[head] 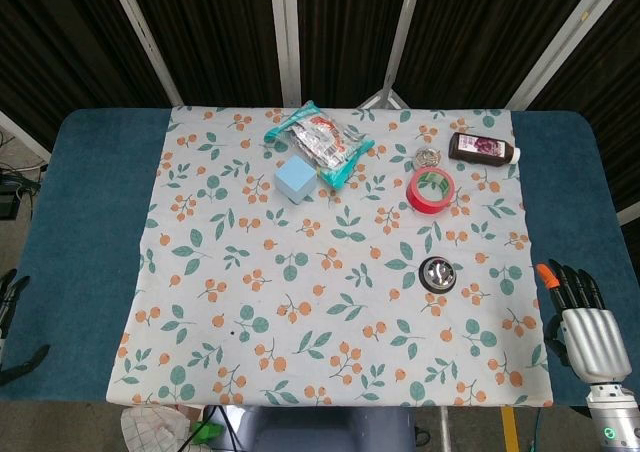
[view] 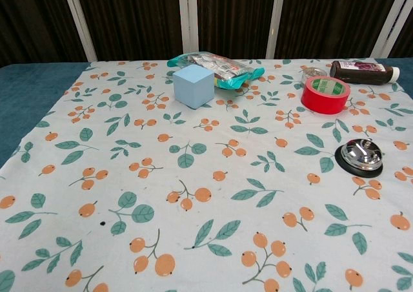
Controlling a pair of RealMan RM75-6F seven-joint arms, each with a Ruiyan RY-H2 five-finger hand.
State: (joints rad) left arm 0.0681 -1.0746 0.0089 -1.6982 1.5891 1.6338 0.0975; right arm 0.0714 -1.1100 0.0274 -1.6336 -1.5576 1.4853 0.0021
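My right hand point(head: 585, 317) hovers over the blue table edge at the right, off the floral cloth point(head: 330, 352). Its fingers are stretched out and apart and hold nothing. The silver call bell point(head: 439, 273) point(view: 359, 156) is the thing nearest to it, well to its left. Only dark fingers of my left hand point(head: 14, 322) show at the far left edge, spread apart with nothing between them. Neither hand appears in the chest view.
At the back of the cloth lie a snack bag point(head: 318, 142) point(view: 219, 66), a light blue cube point(head: 295, 180) point(view: 193, 85), a red tape roll point(head: 430, 190) point(view: 326, 93), a dark bottle point(head: 483, 148) point(view: 362, 72) on its side and a small clear item point(head: 429, 157).
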